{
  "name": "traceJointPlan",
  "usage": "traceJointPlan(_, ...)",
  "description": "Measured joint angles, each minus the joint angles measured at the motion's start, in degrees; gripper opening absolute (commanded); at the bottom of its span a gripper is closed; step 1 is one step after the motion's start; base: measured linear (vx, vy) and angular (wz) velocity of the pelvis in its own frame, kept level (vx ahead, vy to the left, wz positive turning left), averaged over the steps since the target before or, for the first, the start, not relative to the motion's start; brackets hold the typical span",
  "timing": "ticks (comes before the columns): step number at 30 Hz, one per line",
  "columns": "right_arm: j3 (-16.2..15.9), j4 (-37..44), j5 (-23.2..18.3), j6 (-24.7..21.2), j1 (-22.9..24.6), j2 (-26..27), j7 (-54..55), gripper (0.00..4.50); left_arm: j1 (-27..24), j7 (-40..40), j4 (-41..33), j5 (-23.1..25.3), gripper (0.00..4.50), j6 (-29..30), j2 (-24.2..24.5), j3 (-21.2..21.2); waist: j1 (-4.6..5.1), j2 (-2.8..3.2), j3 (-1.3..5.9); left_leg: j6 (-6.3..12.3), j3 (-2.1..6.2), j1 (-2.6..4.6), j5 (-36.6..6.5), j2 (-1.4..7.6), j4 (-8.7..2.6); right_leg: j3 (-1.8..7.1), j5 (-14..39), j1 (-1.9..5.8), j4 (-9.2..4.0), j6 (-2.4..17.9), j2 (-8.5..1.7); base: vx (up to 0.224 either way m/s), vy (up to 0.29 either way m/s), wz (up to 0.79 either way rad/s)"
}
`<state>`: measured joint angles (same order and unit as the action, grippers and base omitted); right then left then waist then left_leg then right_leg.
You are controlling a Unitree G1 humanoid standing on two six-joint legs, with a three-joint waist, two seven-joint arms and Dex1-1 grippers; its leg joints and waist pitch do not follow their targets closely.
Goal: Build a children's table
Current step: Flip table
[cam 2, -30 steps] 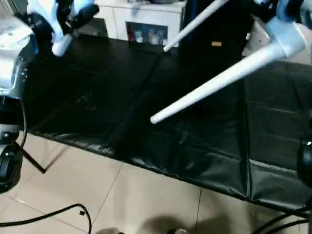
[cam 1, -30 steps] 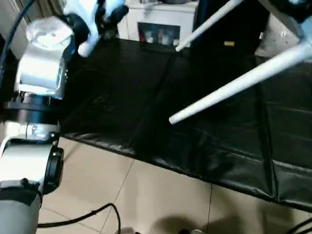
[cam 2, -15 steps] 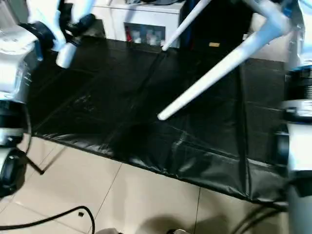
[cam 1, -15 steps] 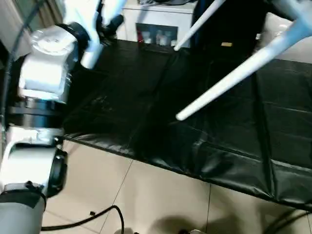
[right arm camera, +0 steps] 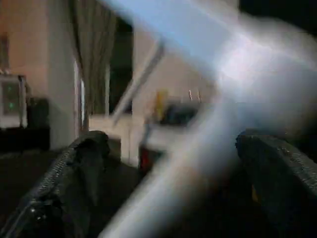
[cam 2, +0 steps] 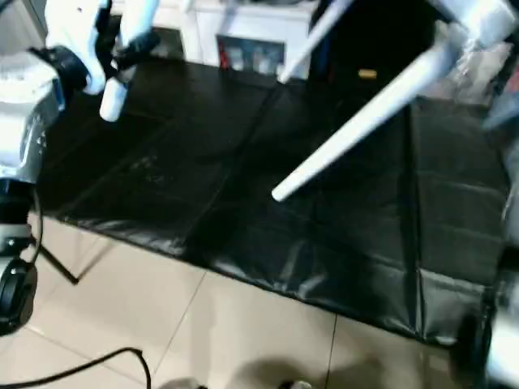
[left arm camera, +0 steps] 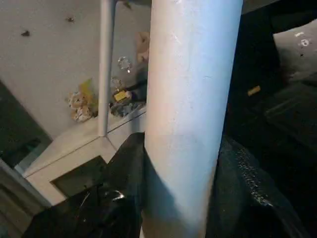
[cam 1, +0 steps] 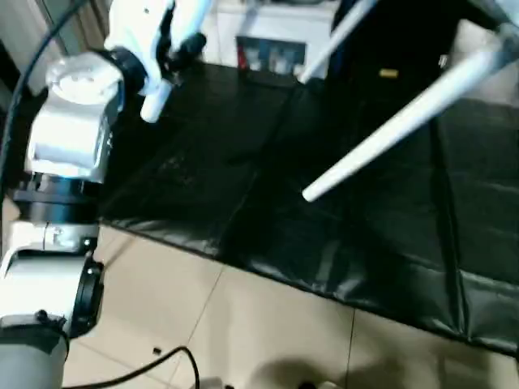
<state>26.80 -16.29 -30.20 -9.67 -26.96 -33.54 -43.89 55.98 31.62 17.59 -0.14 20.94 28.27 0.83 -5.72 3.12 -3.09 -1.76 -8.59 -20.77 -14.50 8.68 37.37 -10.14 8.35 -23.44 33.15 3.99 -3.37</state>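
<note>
The children's table is held up off the work surface. Its long white leg [cam 1: 405, 121] slants down over the black cover, and a second leg [cam 1: 336, 36] reaches toward the back. My left gripper [cam 1: 172, 44] is at the upper left, shut on a third white leg [left arm camera: 185, 99], whose rounded end [cam 1: 152, 104] points down. In the right wrist view my right gripper [right arm camera: 176, 141] stands open. Its black fingers [right arm camera: 84, 168] are wide apart, and a blurred white leg [right arm camera: 198, 163] passes between them untouched.
The black-covered work surface [cam 1: 227, 170] spans the middle, its front edge running down to the right. Beige floor tiles [cam 1: 211, 324] lie in front, with a black cable [cam 2: 81, 369] on them. A white glass-doored cabinet [cam 1: 272, 53] stands behind.
My right forearm, at the right edge half a second ago, has sunk toward the lower right corner. The left gripper keeps its leg; the long leg's tip has barely shifted.
</note>
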Motion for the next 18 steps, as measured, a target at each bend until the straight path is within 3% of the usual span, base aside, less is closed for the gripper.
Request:
traceJointPlan(3,-0.57,-1.01,0.39,-1.75,1.61,3.71,2.87,4.50,-0.14,0.02,-0.52,0.03,1.64,0.00,0.22,0.04,0.98,0.09,-0.02,-0.02,-0.04,0.01,0.08,0.01,-0.02,-0.04,-0.03,0.00,-0.08,-0.05,-0.02,0.000,0.000,0.00)
traceJointPlan(8,-4.81,-2.60,1.31,-3.54,-0.96,6.70,5.85,4.50,-0.33,0.15,-1.66,0.05,1.64,-0.24,0.50,-0.13,1.97,0.06,-0.03,-0.03,-0.04,0.10,0.07,0.01,-0.04,-0.09,-0.04,0.11,-0.15,-0.06,-0.03,0.000,0.000,0.00)
traceJointPlan(11,-4.90,-8.46,1.25,-2.54,-7.00,9.33,5.71,4.50,-0.74,0.25,-1.87,-0.04,1.64,-0.56,0.80,0.13,2.51,0.05,-0.03,-0.03,0.00,0.05,0.07,0.01,-0.05,-0.11,-0.04,0.11,-0.17,-0.07,-0.04,0.000,0.000,0.00)
traceJointPlan(18,-5.88,-23.90,3.07,1.81,-17.66,12.30,5.22,4.50,-1.72,0.85,-2.44,-0.45,1.64,-0.65,1.02,0.53,1.98,-0.11,-0.02,-0.03,0.07,-0.09,0.06,0.00,-0.19,-0.13,-0.03,0.01,-0.15,-0.06,-0.05,0.000,0.000,0.00)
